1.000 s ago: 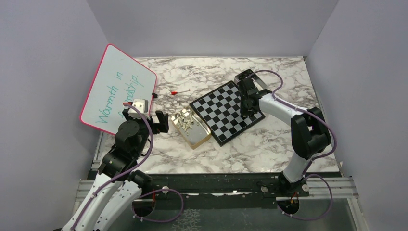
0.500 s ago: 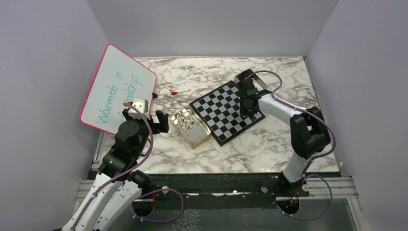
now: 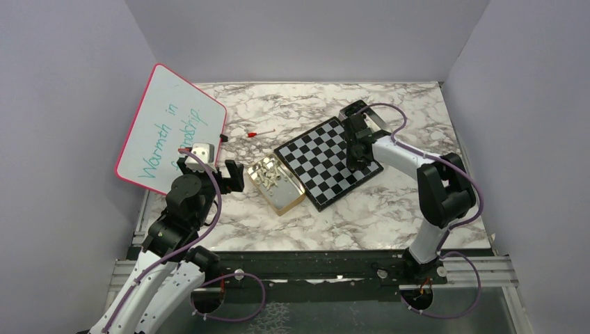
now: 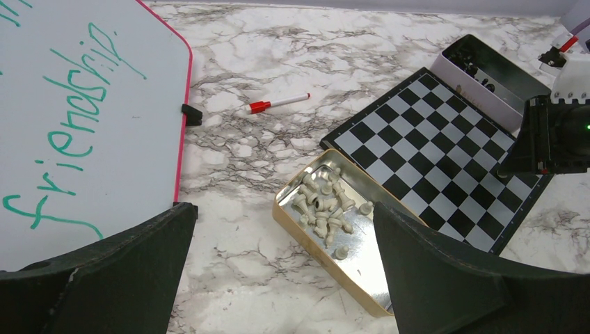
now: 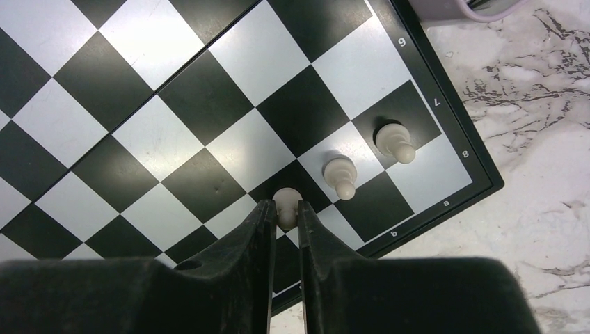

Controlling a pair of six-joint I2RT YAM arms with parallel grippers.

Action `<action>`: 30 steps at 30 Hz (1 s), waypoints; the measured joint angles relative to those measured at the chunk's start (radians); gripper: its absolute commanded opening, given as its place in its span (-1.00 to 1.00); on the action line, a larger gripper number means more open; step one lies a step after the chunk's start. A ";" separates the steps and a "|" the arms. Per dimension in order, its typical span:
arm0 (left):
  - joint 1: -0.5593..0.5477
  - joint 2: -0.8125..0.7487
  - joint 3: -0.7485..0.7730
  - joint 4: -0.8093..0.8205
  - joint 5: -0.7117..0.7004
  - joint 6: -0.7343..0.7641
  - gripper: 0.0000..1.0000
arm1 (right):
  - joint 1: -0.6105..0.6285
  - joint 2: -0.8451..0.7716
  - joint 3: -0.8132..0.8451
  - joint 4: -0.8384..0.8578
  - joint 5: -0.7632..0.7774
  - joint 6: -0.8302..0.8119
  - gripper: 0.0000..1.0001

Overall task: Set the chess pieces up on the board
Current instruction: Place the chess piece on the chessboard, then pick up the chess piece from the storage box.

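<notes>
The chequered board lies turned at the table's middle right. My right gripper is low over its near right corner, its fingers shut on a pale pawn that stands on a square. Two more pale pawns stand in a line beside it towards the corner. Left of the board, a gold tin holds several loose pale chess pieces. My left gripper hangs wide open and empty, high above the table near that tin.
A pink-framed whiteboard leans at the left. A red-capped marker lies left of the board. A second tin with dark pieces sits at the board's far edge.
The right arm has shifted only very slightly over the board's corner with the pawn between its fingers. The left arm has not moved.
</notes>
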 measured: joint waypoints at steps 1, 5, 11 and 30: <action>0.000 0.000 0.000 0.000 0.000 0.000 0.98 | 0.000 0.002 0.000 0.000 0.000 0.000 -0.50; 0.000 0.000 0.000 0.000 0.000 0.000 0.98 | 0.000 0.008 0.000 0.000 -0.002 0.000 -0.47; 0.000 0.004 0.000 0.000 0.000 0.000 0.98 | 0.000 0.008 0.008 -0.016 -0.011 -0.001 -0.39; 0.000 0.002 0.000 0.000 0.000 0.000 0.98 | 0.015 -0.097 0.167 -0.163 -0.133 -0.026 -0.34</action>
